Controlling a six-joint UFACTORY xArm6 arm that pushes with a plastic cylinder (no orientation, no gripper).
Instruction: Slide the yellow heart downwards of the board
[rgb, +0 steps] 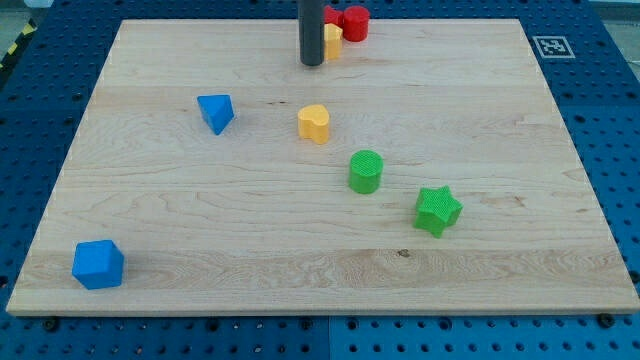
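Note:
The yellow heart (314, 123) lies on the wooden board (150, 240) a little above its middle. My tip (312, 63) is the lower end of the dark rod near the view's top, straight above the heart and well apart from it. The tip stands just left of a yellow block (332, 40) at the top edge, close to it or touching.
A red block (353, 22) sits at the top edge beside the yellow block. A blue triangle (216, 112) lies left of the heart. A green cylinder (366, 171) and a green star (437, 210) lie below right of it. A blue cube (98, 264) sits at bottom left.

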